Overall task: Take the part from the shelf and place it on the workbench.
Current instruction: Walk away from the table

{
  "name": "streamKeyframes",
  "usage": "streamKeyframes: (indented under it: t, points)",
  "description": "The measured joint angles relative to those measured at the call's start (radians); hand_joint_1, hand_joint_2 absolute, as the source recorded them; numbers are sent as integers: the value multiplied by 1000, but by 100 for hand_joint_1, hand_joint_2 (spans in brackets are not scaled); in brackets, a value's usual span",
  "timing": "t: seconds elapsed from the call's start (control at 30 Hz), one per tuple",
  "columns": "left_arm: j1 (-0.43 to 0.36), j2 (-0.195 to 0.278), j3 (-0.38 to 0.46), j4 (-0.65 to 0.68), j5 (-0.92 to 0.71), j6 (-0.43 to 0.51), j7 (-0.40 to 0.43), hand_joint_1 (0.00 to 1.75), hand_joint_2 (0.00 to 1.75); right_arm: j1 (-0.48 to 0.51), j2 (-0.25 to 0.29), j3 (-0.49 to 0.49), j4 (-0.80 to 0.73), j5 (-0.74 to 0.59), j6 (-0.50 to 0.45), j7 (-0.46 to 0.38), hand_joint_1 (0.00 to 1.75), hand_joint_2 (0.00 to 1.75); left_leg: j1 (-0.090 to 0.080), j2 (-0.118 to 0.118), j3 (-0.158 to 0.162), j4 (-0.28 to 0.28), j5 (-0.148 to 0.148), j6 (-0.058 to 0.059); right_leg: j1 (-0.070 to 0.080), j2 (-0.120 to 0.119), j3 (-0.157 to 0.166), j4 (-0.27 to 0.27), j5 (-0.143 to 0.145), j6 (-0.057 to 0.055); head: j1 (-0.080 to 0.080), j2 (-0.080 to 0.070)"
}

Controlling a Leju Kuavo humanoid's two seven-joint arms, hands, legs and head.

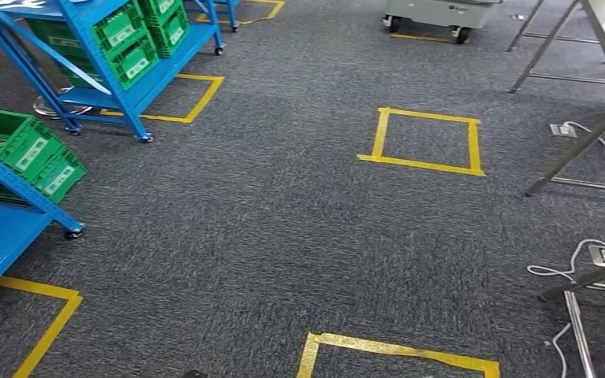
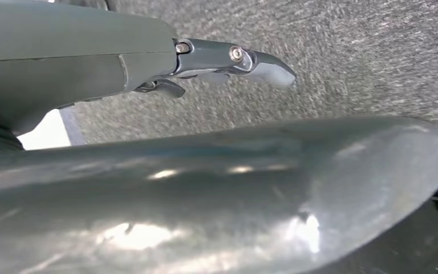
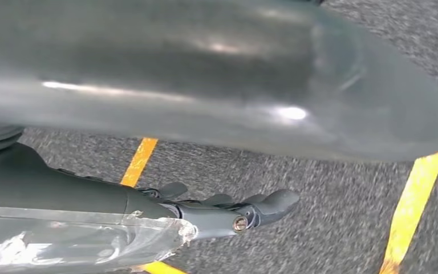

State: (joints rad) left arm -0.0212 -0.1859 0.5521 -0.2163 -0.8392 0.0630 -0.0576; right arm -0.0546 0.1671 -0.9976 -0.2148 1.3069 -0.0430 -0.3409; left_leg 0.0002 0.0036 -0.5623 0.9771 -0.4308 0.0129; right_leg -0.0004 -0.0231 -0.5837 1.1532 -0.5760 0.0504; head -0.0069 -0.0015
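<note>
Fingers (image 2: 259, 61) of the left hand (image 2: 205, 188) are seen stretched out over grey carpet (image 2: 348, 63) with nothing between them, so the hand is released; the thick thumb fills much of the wrist view. On the right hand (image 3: 205, 80) the fingers (image 3: 274, 204) are likewise extended and apart, holding nothing, and crinkled clear tape (image 3: 91, 242) is wrapped on the cover behind them. Yellow tape lines (image 3: 410, 211) are laid on the carpet just beyond those fingers.

Which item is the part cannot be told. Green crates (image 1: 130, 43) are carried on a blue wheeled shelf (image 1: 122, 94), seen in the head view well ahead and to the robot's left. More green crates (image 1: 27, 153) sit behind a nearer blue shelf (image 1: 0, 228). Yellow tape squares (image 1: 425, 142) are marked on the floor, and metal stand legs (image 1: 575, 150) with white cables (image 1: 567, 264) are found to the right.
</note>
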Motion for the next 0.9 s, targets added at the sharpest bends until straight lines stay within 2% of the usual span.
streamKeyframes:
  t: [0.03, 0.07, 0.1, 0.13, 0.17, 0.2, 0.23, 0.27, 0.3, 0.37, 0.4, 0.43, 0.47, 0.5, 0.53, 0.57, 0.6, 0.63, 0.67, 0.7, 0.73, 0.77, 0.8, 0.83, 0.87, 0.9]
  points:
    - [-1, 0, 0, 0, -1, -1, 0, 0, 0, 3, 0, 0, 0, 0, 0, 1, 0, 0, 0, -14, -1, 0, 1, 2, 0, 13, -35, 73, -31, 1, 1, 0]
    - [-2, -1, 0, 0, -3, -2, 0, 0, 0, 5, 0, 0, 0, 0, 0, 1, 0, 0, 0, -28, -2, 0, 1, 3, 0, 18, -63, 129, -49, 1, 2, 0]
    - [-1, -1, 0, 0, -5, -3, 0, 0, 0, 6, 0, 0, 0, 0, 0, 2, 0, 0, -1, -43, -1, 0, 2, 3, -1, 20, -77, 150, -46, 0, 2, 0]
    - [0, -1, 0, 0, -6, -4, 0, 0, 0, 7, 0, 0, 0, 0, -1, 2, 0, 0, 0, -59, -1, 1, 2, 2, -2, 21, -71, 128, -22, -1, 2, 0]
    - [0, -1, 0, 0, -8, -5, 0, 0, 0, 6, 0, 0, 0, 0, -1, 2, 0, 0, 0, -74, 1, 1, 3, 1, -4, 29, -47, 71, 16, -2, 2, 0]
    - [0, -2, 0, 0, -8, -5, -1, 0, 0, 6, 0, 0, 0, 0, -2, 2, 0, 0, 1, -89, 1, 1, 4, -2, -7, 51, -14, -4, 53, -3, 2, 0]
    - [-1, -2, 0, 0, -9, -6, -1, 0, 0, 5, 0, 0, 0, 0, -2, 2, 0, 0, 1, -102, 1, 3, 4, -6, -11, 76, 15, -70, 78, -3, 2, 0]
    - [-2, -2, 0, 0, -10, -7, -2, 0, 0, 5, 0, 0, 0, 0, -3, 3, 0, 0, 1, -113, -2, 4, 6, -12, -14, 96, 35, -114, 92, -5, 1, 0]
    - [-2, -2, 0, 0, -11, -7, -2, 0, 0, 4, 0, 0, 0, 0, -3, 3, 0, 0, 2, -123, -6, 4, 8, -18, -14, 109, 44, -134, 94, -9, 1, 0]
    - [0, -2, 0, 0, -15, -8, -3, 0, 0, 3, 0, 0, 0, 0, -4, 3, 0, 0, 6, -141, -13, 2, 15, -32, -10, 94, 46, -137, 98, -22, 0, 0]
    - [2, -2, 0, 1, -17, -8, -3, 0, 0, 2, 0, 0, 0, 0, -4, 3, 0, 0, 7, -134, -17, 5, 12, -38, -9, 83, 47, -139, 101, -29, 0, 0]
    - [3, -2, 0, 1, -18, -8, -3, 0, 0, 2, 1, 0, 0, 0, -5, 2, 0, 0, 6, -114, -27, 22, -2, -42, -9, 70, 47, -143, 105, -37, -3, 0]
    - [2, -2, 0, 1, -19, -8, -3, 0, 0, 3, 1, 0, 0, 0, -5, 2, 0, 0, 4, -85, -46, 60, -27, -45, -10, 55, 46, -146, 107, -43, -6, 0]
    - [0, -3, 0, 1, -20, -8, -3, 0, 0, 4, 1, 0, 0, 0, -5, 2, 0, 0, 3, -52, -74, 119, -62, -47, -8, 40, 45, -147, 108, -47, -10, 0]
    - [-1, -3, 0, 1, -21, -8, -4, 0, 0, 7, 1, 0, 0, 0, -5, 2, 0, 0, 3, -32, -108, 191, -98, -50, -6, 23, 44, -148, 108, -50, -13, 0]
    - [-1, -3, 0, 1, -22, -8, -4, 0, 0, 8, 1, 0, 0, 0, -6, 2, 0, 0, 3, -23, -137, 253, -123, -52, -4, 5, 43, -148, 107, -51, -14, 0]
    - [-1, -2, 0, 1, -23, -8, -5, 0, 0, 9, 1, 0, 0, 0, -6, 2, 0, 0, 3, -19, -151, 287, -130, -53, -3, -12, 42, -147, 107, -51, -14, 0]
    - [1, -2, 0, 1, -25, -8, -6, 0, 0, 8, 1, 0, 0, 0, -7, 2, 0, 0, 3, -17, -147, 284, -118, -53, -2, -26, 42, -147, 106, -51, -14, 0]
    - [2, -2, 0, 1, -27, -8, -6, 0, 0, 6, 1, 0, 0, 0, -7, 2, 0, 0, 3, -11, -121, 241, -90, -52, -2, -40, 43, -147, 106, -50, -14, 0]
    - [2, -1, 0, 1, -29, -8, -8, 0, 0, 5, 1, 0, 0, 0, -8, 2, 0, 0, 2, 6, -82, 174, -57, -50, -2, -52, 44, -147, 105, -49, -14, 0]
    - [1, -1, 0, 1, -30, -9, -9, 0, 0, 4, 1, 0, 0, 1, -8, 2, 0, 0, 0, 33, -41, 100, -32, -49, 1, -63, 46, -145, 102, -45, -14, 0]
    - [-1, -2, 0, 1, -32, -9, -12, 0, 0, 4, 1, 0, 0, 1, -8, 1, 0, 0, -3, 53, -10, 44, -15, -44, 4, -74, 47, -144, 100, -40, -15, 0]
    - [-3, -2, 0, 1, -33, -11, -14, 0, 0, 4, 1, 0, 0, 2, -8, 1, 0, 0, -5, 66, 6, 11, -10, -39, 7, -85, 48, -143, 97, -35, -14, 0]
    - [-4, -2, 0, 1, -34, -12, -16, 0, 0, 4, 1, 0, 0, 2, -8, 1, 0, 0, -7, 65, 10, -1, -11, -34, 9, -96, 50, -143, 96, -30, -13, 0]
    - [-3, -2, 0, 1, -35, -13, -18, 0, 0, 3, 1, 0, 0, 2, -8, 0, 0, 0, -7, 51, 8, 0, -9, -27, 9, -107, 54, -146, 95, -26, -12, 0]
    - [-1, -2, 0, 1, -36, -14, -19, 0, 0, 1, 1, 0, 0, 2, -8, 0, 0, 0, -5, 40, 7, -2, -7, -22, 7, -103, 56, -144, 92, -20, -12, 0]
